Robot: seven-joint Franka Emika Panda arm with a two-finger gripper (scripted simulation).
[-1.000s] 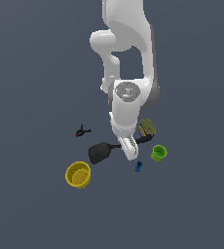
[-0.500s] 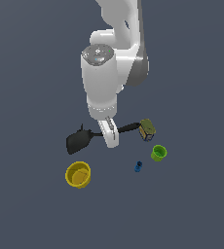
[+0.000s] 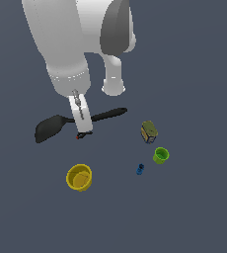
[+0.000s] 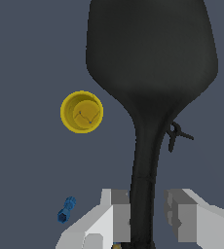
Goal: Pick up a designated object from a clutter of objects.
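Note:
The all-black spatula point(image 3: 50, 127) hangs level above the floor, blade toward the exterior view's left, thin handle toward the right. My gripper point(image 3: 82, 126) is shut on its handle near the middle. In the wrist view the broad blade point(image 4: 150, 48) fills the upper middle and right of the frame and the handle runs down between my fingers point(image 4: 116, 216); the gripper point(image 4: 148, 219) grips it there. The small black clamp point(image 4: 175, 136) lies on the floor beneath; in the exterior view part of it shows just below my fingers.
A yellow cup point(image 3: 79, 177) stands below the spatula, also in the wrist view point(image 4: 82, 112). A tiny blue cylinder point(image 3: 140, 169) point(image 4: 66, 210), a green cup point(image 3: 160, 155) and an olive box point(image 3: 149, 131) lie to the exterior view's right.
The arm has risen toward the camera with the spatula, carrying it up and to the exterior view's left. The other objects have not moved.

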